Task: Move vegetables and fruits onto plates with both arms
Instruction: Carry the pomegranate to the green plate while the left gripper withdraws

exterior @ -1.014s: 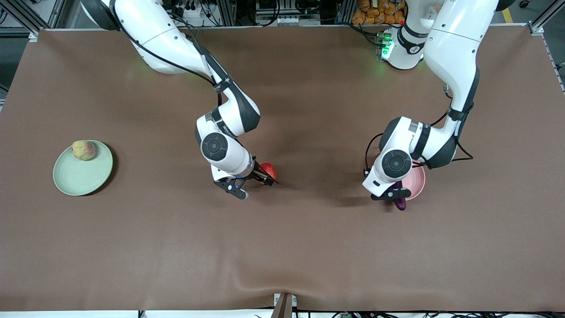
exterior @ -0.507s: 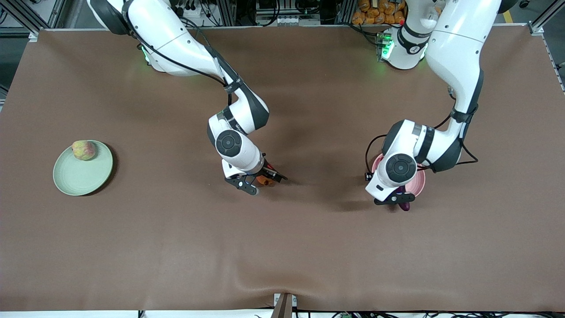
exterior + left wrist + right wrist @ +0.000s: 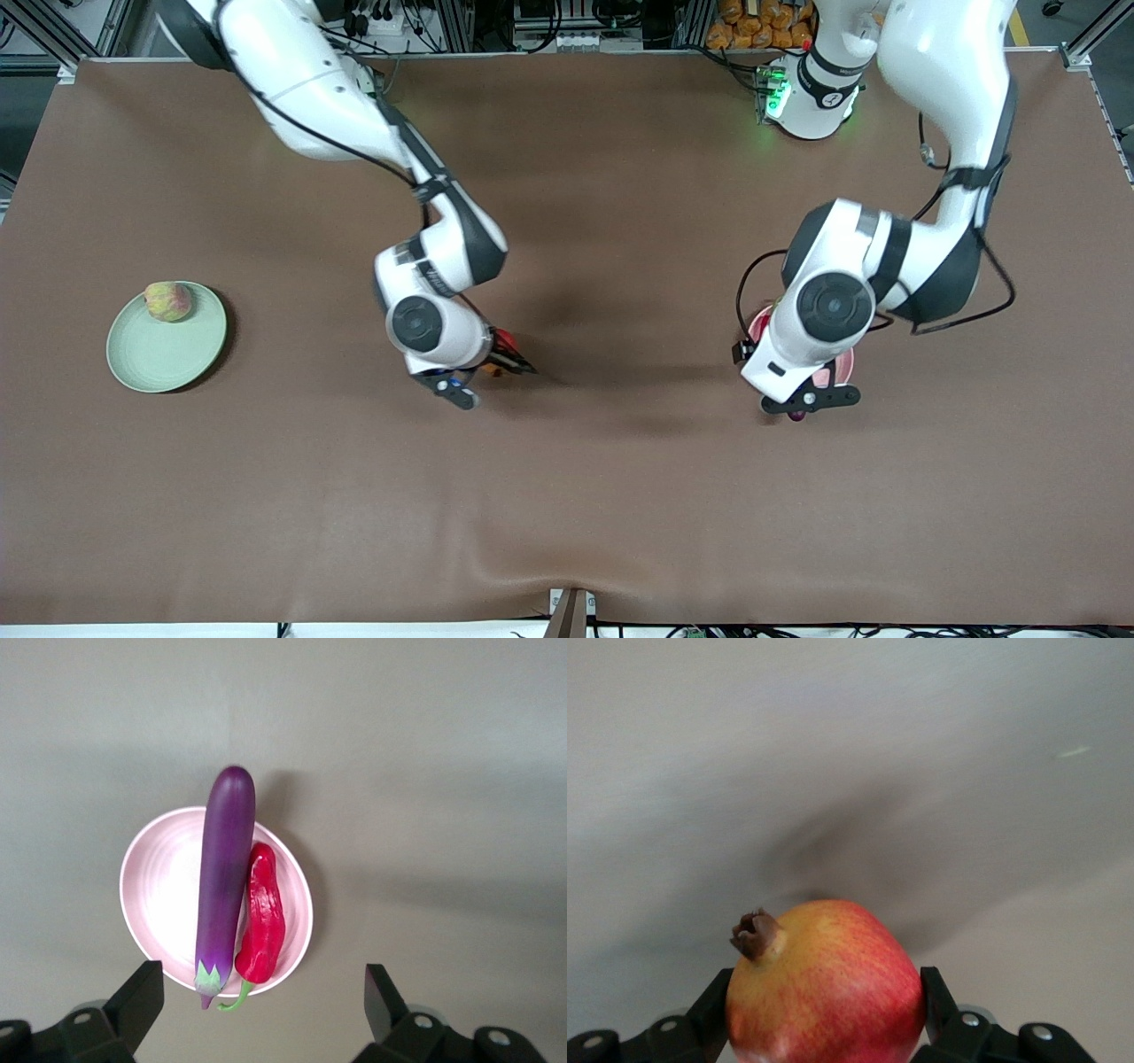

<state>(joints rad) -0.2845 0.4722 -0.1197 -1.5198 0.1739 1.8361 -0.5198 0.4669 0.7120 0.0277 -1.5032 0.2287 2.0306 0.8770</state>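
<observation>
Right hand [image 3: 485, 377] was found pinching the red-orange fruit [image 3: 828, 983] between both fingers, over the counter [image 3: 567, 496] mid-span; the pale green plate [image 3: 146, 359], carrying the yellow-green fruit [image 3: 168, 300], lay well apart toward the right arm's end. Left hand [image 3: 811, 403] was spread above the pink plate [image 3: 159, 895], where eggplant [image 3: 221, 877] and chili [image 3: 261, 926] lay side by side.

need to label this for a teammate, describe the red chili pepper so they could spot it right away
Start at the left arm's end of the brown table, where the left gripper hangs open above the pale pink plate. Two vegetables lie side by side on that plate. The red chili pepper is the shorter one, glossy red with a curled green stem, touching the long purple eggplant.
</observation>
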